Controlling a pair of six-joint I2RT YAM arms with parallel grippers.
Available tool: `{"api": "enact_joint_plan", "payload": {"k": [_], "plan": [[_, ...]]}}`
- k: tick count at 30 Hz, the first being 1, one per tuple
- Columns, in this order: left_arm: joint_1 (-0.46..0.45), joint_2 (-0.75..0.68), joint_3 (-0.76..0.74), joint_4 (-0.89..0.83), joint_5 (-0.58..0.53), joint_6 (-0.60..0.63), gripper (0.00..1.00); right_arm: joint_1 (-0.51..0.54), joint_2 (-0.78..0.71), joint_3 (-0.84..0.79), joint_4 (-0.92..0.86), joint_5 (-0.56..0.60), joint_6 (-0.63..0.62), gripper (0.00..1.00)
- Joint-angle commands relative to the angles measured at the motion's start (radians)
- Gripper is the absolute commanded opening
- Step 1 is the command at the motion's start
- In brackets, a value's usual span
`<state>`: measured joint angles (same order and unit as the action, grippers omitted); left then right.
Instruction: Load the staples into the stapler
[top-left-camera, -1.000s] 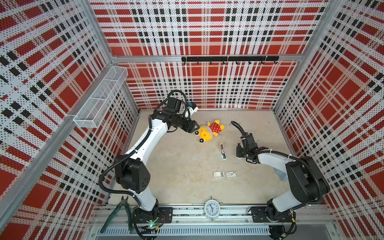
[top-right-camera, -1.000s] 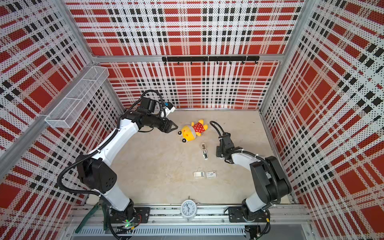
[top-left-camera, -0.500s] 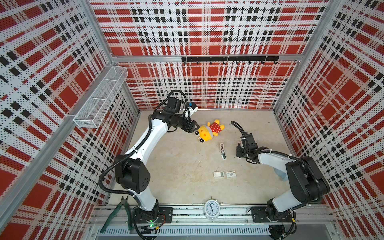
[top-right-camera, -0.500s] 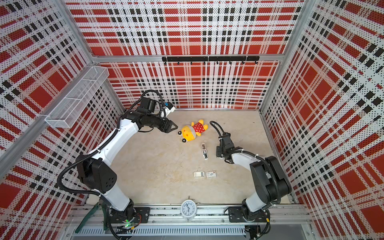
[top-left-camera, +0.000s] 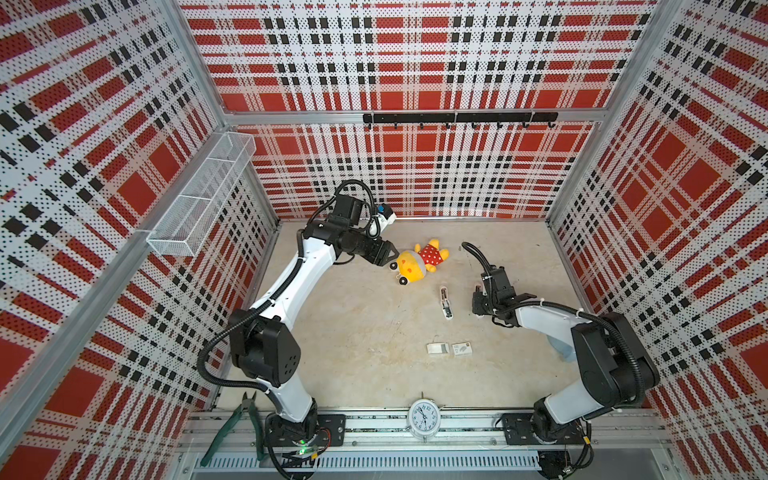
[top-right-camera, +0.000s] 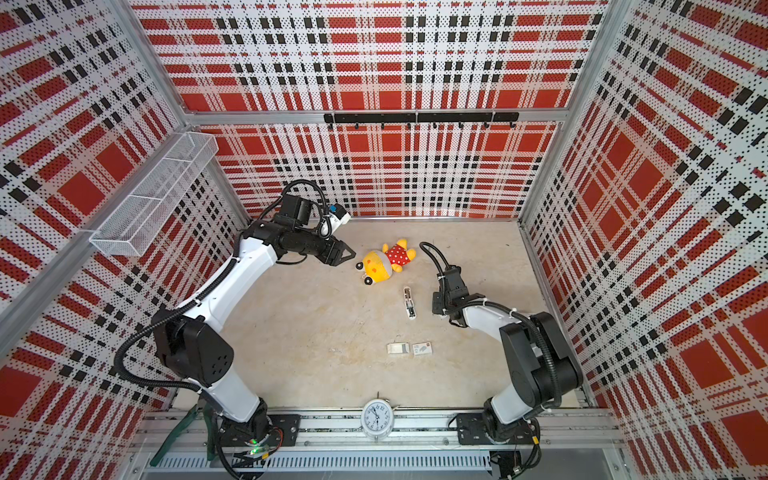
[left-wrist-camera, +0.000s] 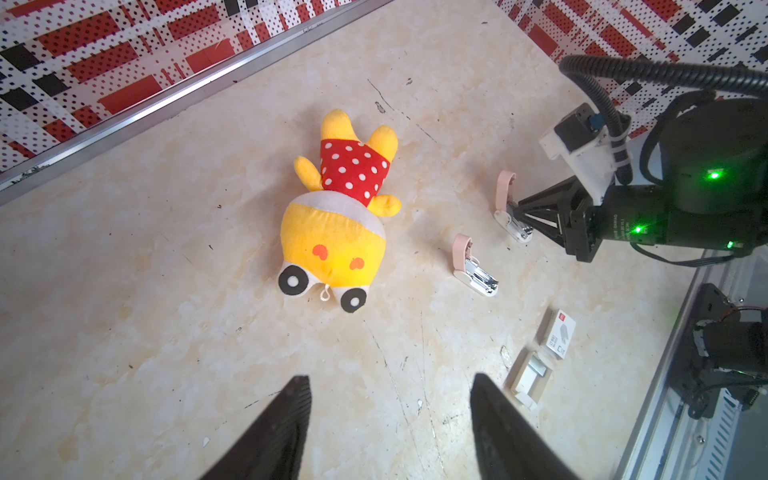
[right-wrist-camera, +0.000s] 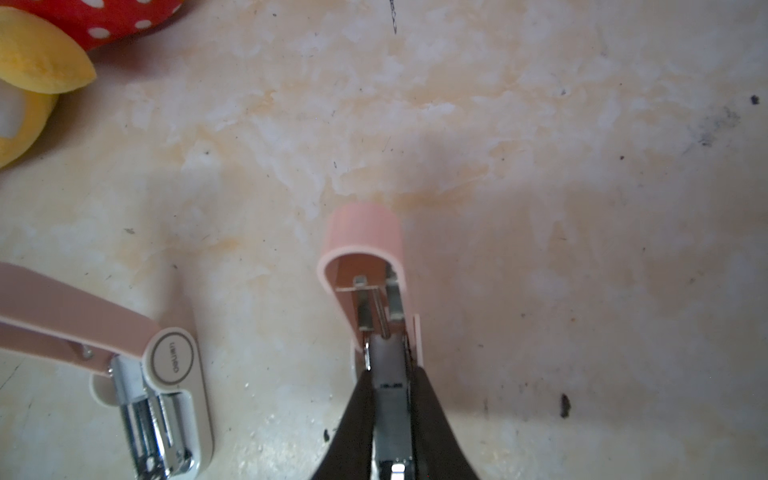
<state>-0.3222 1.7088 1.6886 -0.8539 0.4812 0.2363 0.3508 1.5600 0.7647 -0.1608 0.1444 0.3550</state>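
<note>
Two pink-and-white staplers sit on the table, both with lids swung open. One stapler (right-wrist-camera: 365, 249) stands between the fingers of my right gripper (right-wrist-camera: 388, 374), which is shut on its metal magazine; the same stapler (left-wrist-camera: 508, 199) and right gripper (top-left-camera: 478, 301) show in other views. A second stapler (top-left-camera: 446, 303) lies free just to the left of it. A short silvery strip of staples (left-wrist-camera: 537, 365) rests in an open white tray (left-wrist-camera: 524, 384) nearer the front. My left gripper (top-left-camera: 392, 253) hangs open and empty above the table beside the plush toy, its fingertips (left-wrist-camera: 297, 390) far apart.
A yellow plush toy (top-left-camera: 417, 266) in a red dotted top lies behind the staplers. A small white printed box (top-left-camera: 462, 349) sits beside the tray. An alarm clock (top-left-camera: 424, 417) and green pliers (top-left-camera: 232, 428) lie by the front rail. A wire basket (top-left-camera: 199, 203) hangs on the left wall.
</note>
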Motion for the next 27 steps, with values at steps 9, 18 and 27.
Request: {"api": "enact_joint_plan", "payload": {"k": [9, 18, 27], "plan": [[-0.005, -0.004, 0.008, -0.007, -0.004, 0.003, 0.64, -0.007, 0.018, 0.002, 0.018, 0.011, -0.008, 0.21], [-0.005, -0.006, 0.006, -0.006, -0.006, 0.005, 0.64, -0.007, 0.023, 0.007, 0.017, 0.007, -0.010, 0.21], [-0.005, -0.009, 0.006, -0.006, -0.006, 0.004, 0.64, -0.007, 0.018, 0.004, 0.017, 0.011, -0.008, 0.24]]}}
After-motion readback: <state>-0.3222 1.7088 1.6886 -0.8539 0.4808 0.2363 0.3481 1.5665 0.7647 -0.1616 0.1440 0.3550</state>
